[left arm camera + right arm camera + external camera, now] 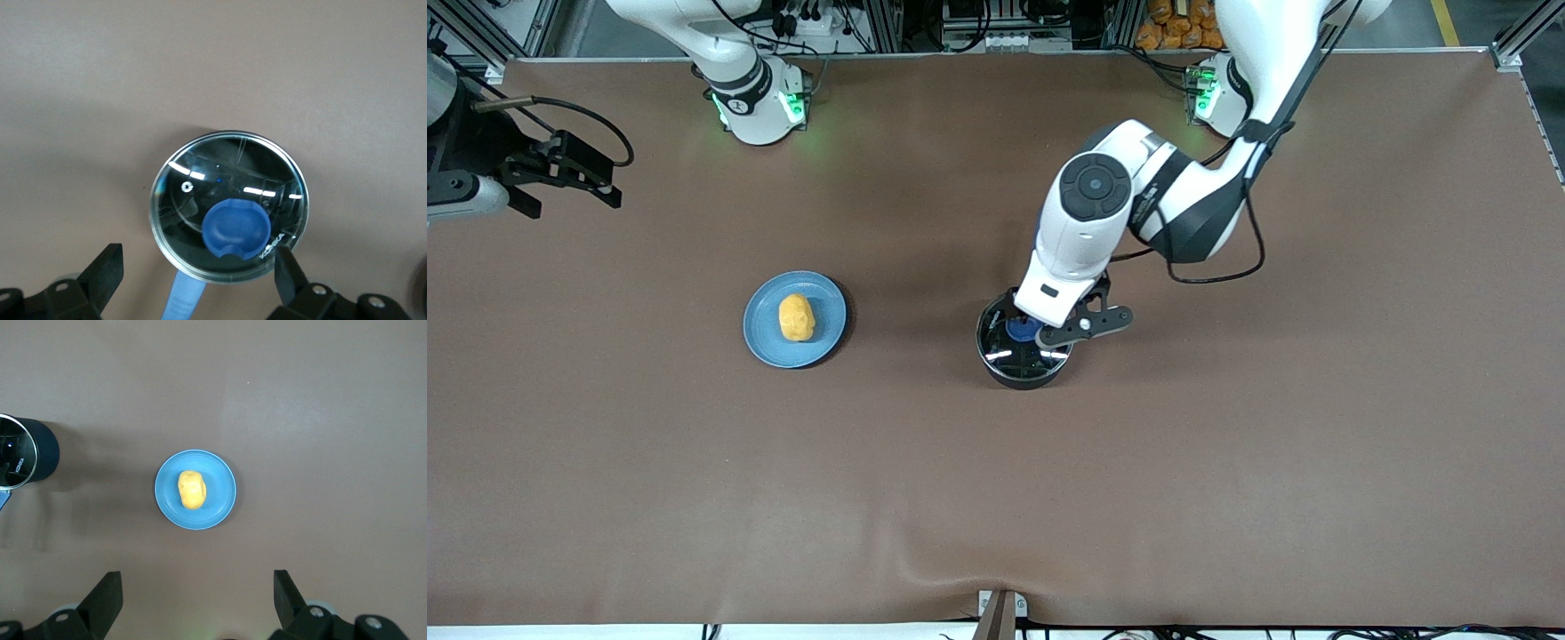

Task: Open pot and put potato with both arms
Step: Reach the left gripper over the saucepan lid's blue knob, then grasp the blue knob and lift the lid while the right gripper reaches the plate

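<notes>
The black pot point(1018, 375) stands mid-table with its glass lid point(1003, 352) on it and the blue knob point(1021, 329) up. My left gripper point(1054, 331) hangs open just above the lid. In the left wrist view its fingers point(288, 267) straddle the lid's rim point(155, 212) above the blue handle point(183, 300), with the knob point(235, 230) just clear of them. The yellow-orange potato point(796, 317) lies on a light-blue plate point(765, 345) toward the right arm's end. My right gripper point(574, 200) is open, empty and high up. Its view shows the potato point(191, 489) and the pot point(30, 450).
The brown table cloth covers the whole table. The left arm's black cable point(1258, 258) loops out beside its forearm. A metal bracket point(1000, 613) sits at the table edge nearest the front camera. The plate point(167, 503) stands about two pot widths from the pot.
</notes>
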